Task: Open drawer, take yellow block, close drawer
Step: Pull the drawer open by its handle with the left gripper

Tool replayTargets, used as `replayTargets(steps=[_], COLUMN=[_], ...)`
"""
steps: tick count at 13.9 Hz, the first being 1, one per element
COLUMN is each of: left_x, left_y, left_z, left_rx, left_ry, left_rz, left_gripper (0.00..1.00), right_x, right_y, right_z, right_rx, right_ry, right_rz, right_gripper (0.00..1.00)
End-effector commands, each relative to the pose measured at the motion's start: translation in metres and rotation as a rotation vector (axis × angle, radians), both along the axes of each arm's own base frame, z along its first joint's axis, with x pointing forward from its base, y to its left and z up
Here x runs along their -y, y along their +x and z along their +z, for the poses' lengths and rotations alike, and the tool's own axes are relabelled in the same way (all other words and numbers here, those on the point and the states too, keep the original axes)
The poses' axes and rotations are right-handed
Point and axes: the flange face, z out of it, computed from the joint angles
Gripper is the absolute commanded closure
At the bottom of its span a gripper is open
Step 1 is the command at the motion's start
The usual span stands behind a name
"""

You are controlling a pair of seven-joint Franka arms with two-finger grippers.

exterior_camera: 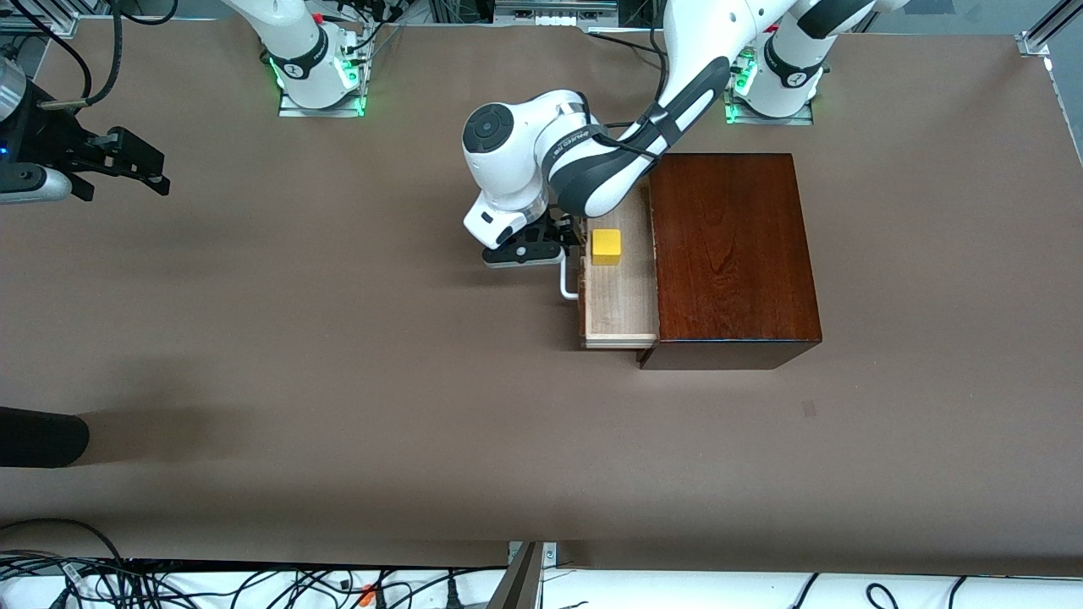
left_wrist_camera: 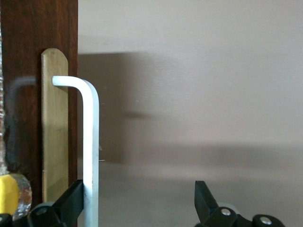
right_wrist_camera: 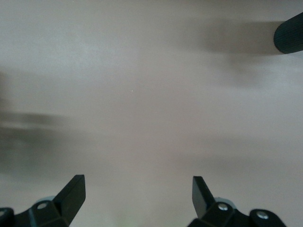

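The drawer (exterior_camera: 622, 300) of the dark reddish-brown wooden box (exterior_camera: 732, 254) stands pulled out toward the right arm's end of the table, its pale inside showing. The yellow block (exterior_camera: 606, 245) lies in the drawer, at the part farther from the front camera. My left gripper (exterior_camera: 541, 245) is at the white handle (exterior_camera: 567, 283), open. In the left wrist view the handle (left_wrist_camera: 91, 142) stands between the left gripper's (left_wrist_camera: 139, 194) fingers, against one finger, with a wide gap to the other. My right gripper (exterior_camera: 125, 188) waits open over bare table at the right arm's end, holding nothing (right_wrist_camera: 138, 189).
A black rounded object (exterior_camera: 38, 437) juts in over the table edge at the right arm's end, nearer to the front camera; the right wrist view shows it too (right_wrist_camera: 289, 33). Cables run along the table's front edge (exterior_camera: 254, 584).
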Motion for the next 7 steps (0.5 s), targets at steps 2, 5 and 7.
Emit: replayTargets(steps=[2,5,7], left_x=[0.0356,0.037,0.0352], left_y=[-0.0066,-0.0077,-0.0056], left_z=[0.0069,0.005,0.0125], left_rx=[-0.009,-0.009,-0.004], left_ry=[-0.091,-0.091,-0.094], left_rz=[0.031,0.035,0.039], left_gripper=[0.0,0.0,0.0], right_x=[0.0018,0.0018,0.001], right_y=[0.0012,0.0012,0.0011], right_z=[0.0048,0.0048,0.0048], right_rx=[0.001,0.001,0.001], right_ry=[-0.002,-0.002,-0.002], right_rz=[-0.005,-0.005,-0.004], right_gripper=[0.0,0.0,0.0])
